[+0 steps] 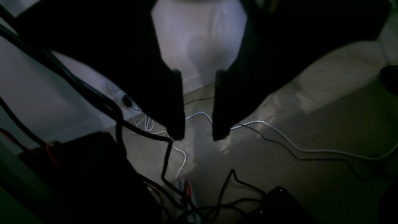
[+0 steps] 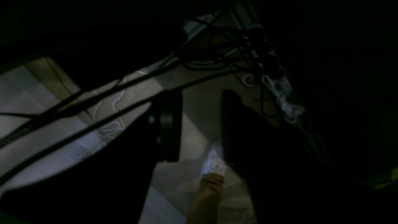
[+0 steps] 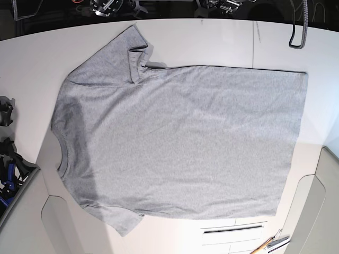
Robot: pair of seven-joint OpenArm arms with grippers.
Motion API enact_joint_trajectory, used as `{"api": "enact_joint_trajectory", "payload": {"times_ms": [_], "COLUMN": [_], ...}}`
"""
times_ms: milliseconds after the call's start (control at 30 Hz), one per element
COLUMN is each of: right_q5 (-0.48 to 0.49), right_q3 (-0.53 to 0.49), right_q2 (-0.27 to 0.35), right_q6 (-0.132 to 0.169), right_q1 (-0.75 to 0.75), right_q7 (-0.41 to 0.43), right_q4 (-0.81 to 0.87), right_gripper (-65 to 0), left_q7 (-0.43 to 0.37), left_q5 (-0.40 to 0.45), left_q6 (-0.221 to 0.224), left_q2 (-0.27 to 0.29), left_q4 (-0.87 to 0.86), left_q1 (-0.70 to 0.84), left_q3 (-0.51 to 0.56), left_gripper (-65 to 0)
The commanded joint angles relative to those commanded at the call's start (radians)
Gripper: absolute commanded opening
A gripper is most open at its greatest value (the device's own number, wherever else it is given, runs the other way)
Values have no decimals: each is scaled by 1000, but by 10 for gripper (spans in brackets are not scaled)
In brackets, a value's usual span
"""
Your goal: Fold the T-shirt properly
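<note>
Dark fingers of the left pincer (image 1: pixel 197 105) and right pincer (image 2: pixel 199 124) stand parted, gripping nothing, over cabled floor off the worktop (image 3: pixel 212 37). Plain-side-up, the T-shirt (image 3: pixel 185 143) lies flat across the worktop's middle, collar toward its left edge. A good first fold likely means pinching hem and shoulder corners together, keeping the cloth taut.

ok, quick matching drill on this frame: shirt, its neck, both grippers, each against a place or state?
1. T-shirt
2. neck opening
3. left gripper
4. right gripper

A. open, above carpet with a white cable
B. spread flat on the table, plain side up
C. open, near a power strip
D. toward the base view's left edge

Pairs: 1-B, 2-D, 3-A, 4-C
</note>
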Motion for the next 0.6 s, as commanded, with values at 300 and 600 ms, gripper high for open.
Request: {"api": "enact_joint_trajectory", "payload": {"times_ms": [300,600], "right_q5": [0,0], "right_q3": [0,0], "right_q2": [0,0], "right_q6": [-3,-3], "right_q1": [0,0], "right_q7": [0,0], "right_q4": [0,3], "right_gripper": [-558,-587], "left_q7": [-23,-42], "left_q5": [0,0], "left_q6": [3,4], "left_q2": [0,0], "left_q4": [0,0], "left_q1": [0,0], "left_q3": [0,0], "left_gripper": [-556,-597]}}
